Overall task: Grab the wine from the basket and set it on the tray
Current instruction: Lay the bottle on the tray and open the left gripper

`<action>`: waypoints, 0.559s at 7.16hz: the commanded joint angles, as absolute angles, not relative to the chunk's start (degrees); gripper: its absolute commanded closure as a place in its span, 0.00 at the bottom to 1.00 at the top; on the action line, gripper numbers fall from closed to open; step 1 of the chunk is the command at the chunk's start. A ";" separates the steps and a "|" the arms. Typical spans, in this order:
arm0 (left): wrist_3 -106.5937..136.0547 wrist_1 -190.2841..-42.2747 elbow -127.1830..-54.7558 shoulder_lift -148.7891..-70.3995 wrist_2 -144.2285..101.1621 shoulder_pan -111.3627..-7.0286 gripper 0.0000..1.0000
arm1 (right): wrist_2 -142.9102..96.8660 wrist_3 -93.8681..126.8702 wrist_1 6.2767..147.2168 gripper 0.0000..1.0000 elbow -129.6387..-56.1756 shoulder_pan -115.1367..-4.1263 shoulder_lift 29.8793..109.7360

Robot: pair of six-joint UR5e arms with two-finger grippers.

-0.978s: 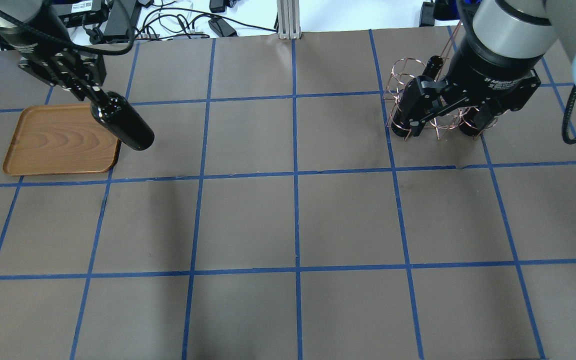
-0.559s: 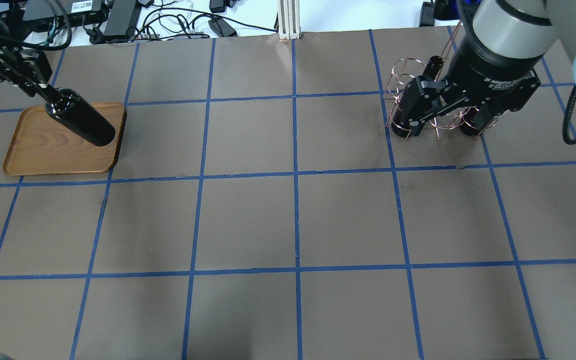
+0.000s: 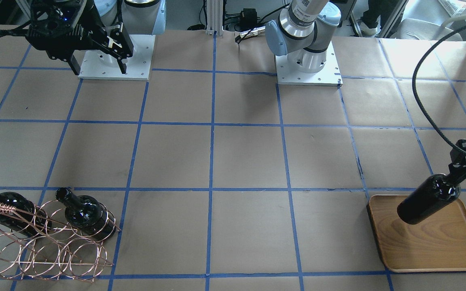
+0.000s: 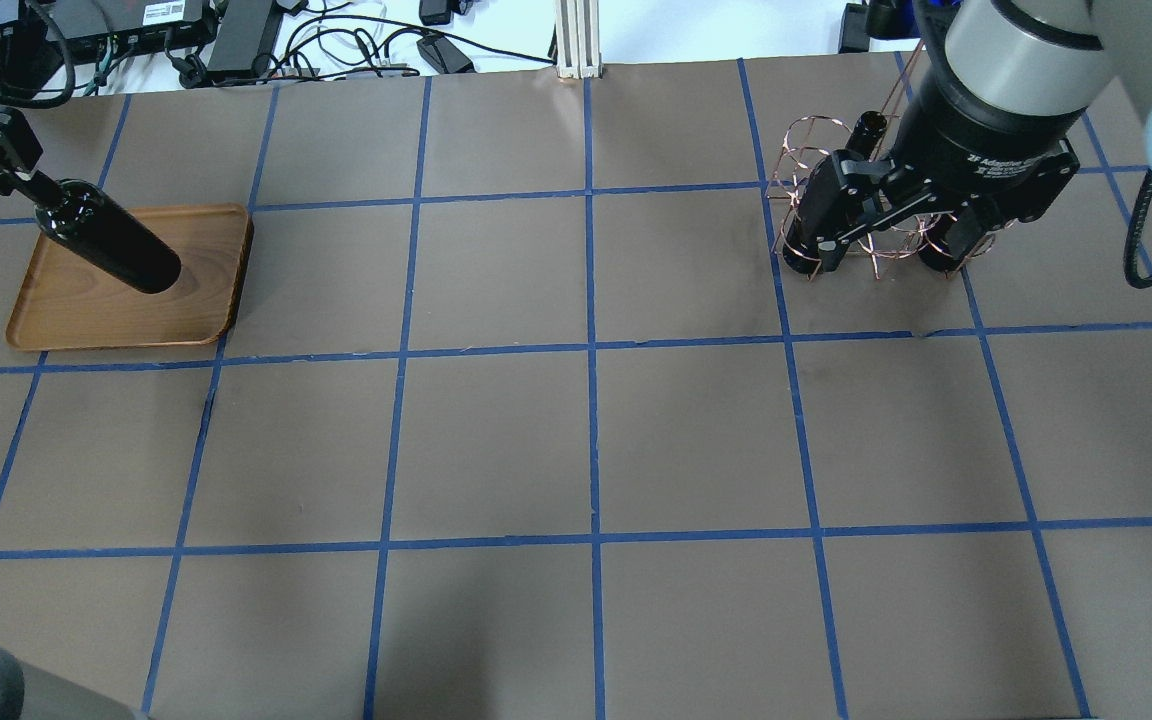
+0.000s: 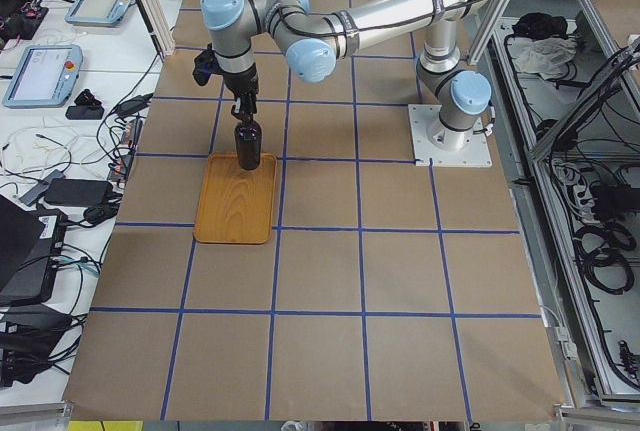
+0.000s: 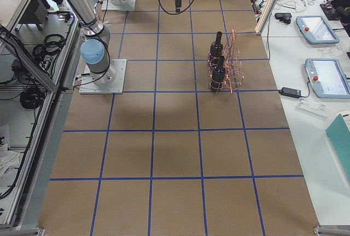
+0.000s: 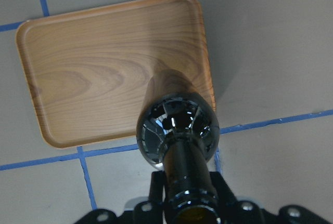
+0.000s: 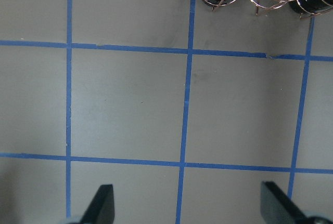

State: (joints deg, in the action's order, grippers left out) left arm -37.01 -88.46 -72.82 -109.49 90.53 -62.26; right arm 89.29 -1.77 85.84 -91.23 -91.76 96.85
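1. As you look down from overhead, the table [image 4: 586,440] fills your view: brown paper crossed by a blue tape grid.
2. Far right on it you see the basket [image 3: 43,242], made of copper wire rings in a triangular frame with a coiled handle. Two spare bottles [image 3: 89,216] stand in its rings. From overhead the right arm hides much of the basket, and the front view cuts off its edge.
3. Far left lies the tray [image 4: 96,315], flat brown wood with clear grain, rounded corners and a low rim.
4. Over the tray's far part hangs the wine [image 4: 116,250], glossy near-black glass with a slim neck. Its shoulder mirrors the lights in the left wrist view. It hangs base down, and you cannot tell whether the base touches the wood.
5. Your left gripper [image 3: 459,167] has its jaws closed on the wine's neck, which it mostly hides. The frame edge cuts off the gripper's body in the overhead and front views.
6. Your right gripper [image 3: 97,64] hovers above bare table on the near side of the basket, jaws spread wide with nothing between them.
7. On its body you can read "2F Adaptive"; the rest of that line is too small to make out.
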 commanded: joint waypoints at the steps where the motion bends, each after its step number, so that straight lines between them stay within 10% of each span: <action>1: -38.14 -88.07 -69.28 -112.75 90.79 -61.08 1.00 | 89.82 -1.93 86.48 0.00 -91.23 -91.76 96.86; 4: -38.14 -87.20 -68.82 -114.78 90.79 -60.91 1.00 | 89.82 -1.58 88.41 0.00 -91.14 -91.76 96.86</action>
